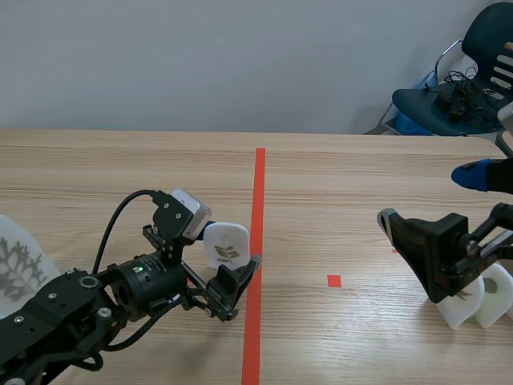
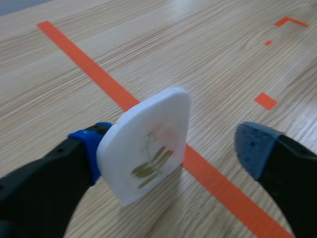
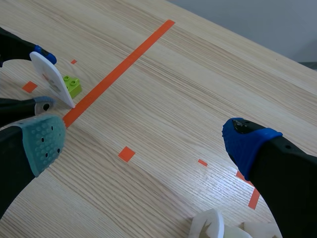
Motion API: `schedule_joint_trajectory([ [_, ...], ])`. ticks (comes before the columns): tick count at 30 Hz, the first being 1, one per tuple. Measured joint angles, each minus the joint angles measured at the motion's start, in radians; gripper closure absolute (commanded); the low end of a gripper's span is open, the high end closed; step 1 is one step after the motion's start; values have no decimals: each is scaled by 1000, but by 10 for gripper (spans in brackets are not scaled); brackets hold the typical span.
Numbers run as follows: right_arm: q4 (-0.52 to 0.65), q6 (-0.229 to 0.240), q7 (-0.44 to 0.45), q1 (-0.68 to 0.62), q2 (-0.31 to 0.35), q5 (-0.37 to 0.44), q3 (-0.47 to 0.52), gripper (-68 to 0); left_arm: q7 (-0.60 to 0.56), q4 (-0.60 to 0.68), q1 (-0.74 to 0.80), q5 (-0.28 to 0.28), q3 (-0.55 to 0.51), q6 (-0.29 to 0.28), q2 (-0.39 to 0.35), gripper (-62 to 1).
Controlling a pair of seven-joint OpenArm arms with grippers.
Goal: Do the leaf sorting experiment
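Left claw (image 2: 173, 146) wide; leaf tile (image 2: 148, 144) rests against one pad (image 2: 86, 144) only. Risk: closing off-centre tips tile over on counter (image 2: 198, 49). Right claw (image 3: 144, 144) wide, holding nothing.

Bright even light, faint soft shadows, pale sheen on the table (image 3: 163, 193)

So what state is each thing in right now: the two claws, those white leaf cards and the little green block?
left gripper: open, one pad touching the leaf card.
right gripper: open, holding nothing.
leaf card: upright on its edge, against that pad, not clamped.
white cards: standing upright beside the right arm.
green brick: resting on the table, studs up.
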Motion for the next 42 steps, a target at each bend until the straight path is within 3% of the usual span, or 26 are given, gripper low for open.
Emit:
schedule_joint_trajectory([
  [4,0,0,0,0,0,0,0,-679,1,1,13,0,-2,10,-6,-203],
  [9,0,0,-2,0,0,0,0,-679,1,4,16,0,-2,10,-6,-71],
  [13,0,0,-2,0,-2,0,0,-679,4,16,19,-1,-2,10,-9,-66],
  [15,0,0,-2,0,-3,0,0,-679,58,56,34,-23,-2,10,-14,-66],
  [20,0,0,-2,0,-3,0,0,-679,174,328,156,-68,-24,8,-65,-66],
  [24,0,0,-3,3,-3,0,0,-679,194,554,325,-128,-125,7,-80,-66],
  [27,0,0,-3,3,-3,0,0,-679,204,652,468,-167,-210,10,-80,-66],
  [34,0,0,-2,3,-3,0,0,-679,203,697,695,-179,-348,10,-47,-66],
  [42,0,0,-2,3,-3,0,0,-679,175,666,702,-180,-477,55,6,-66],
])
